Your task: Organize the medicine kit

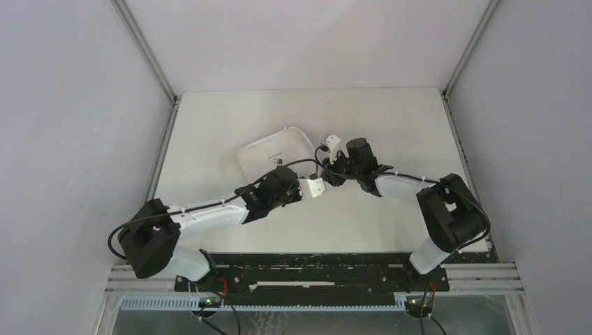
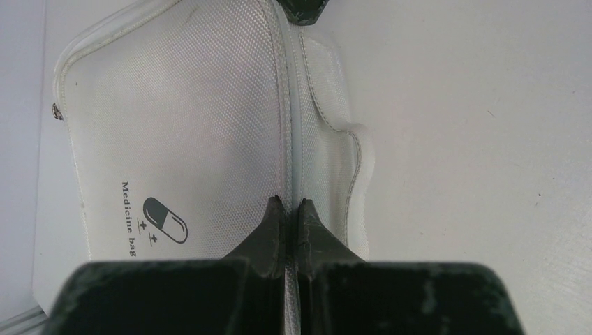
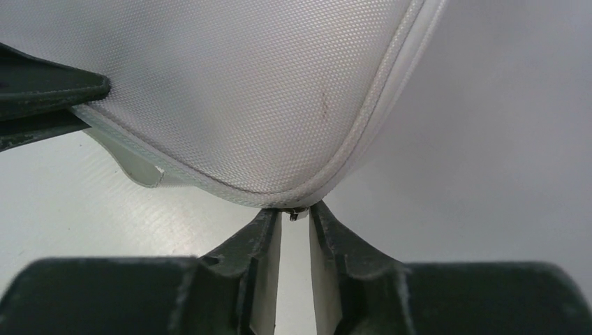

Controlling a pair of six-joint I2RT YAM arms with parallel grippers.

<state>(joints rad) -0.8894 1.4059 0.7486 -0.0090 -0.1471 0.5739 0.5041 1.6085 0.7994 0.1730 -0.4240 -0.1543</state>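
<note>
White medicine kit (image 2: 174,125) between left fingers (image 2: 272,234), corner at right fingers (image 3: 260,241)

Lab test booth, white walls (image 1: 70,105), metal frame (image 1: 145,50)

A white table (image 1: 391,118) sits inside plain pale walls on the left (image 1: 70,139), far (image 1: 307,42) and right (image 1: 537,139). Metal struts (image 1: 145,49) run up both far corners. The light is even.
</note>
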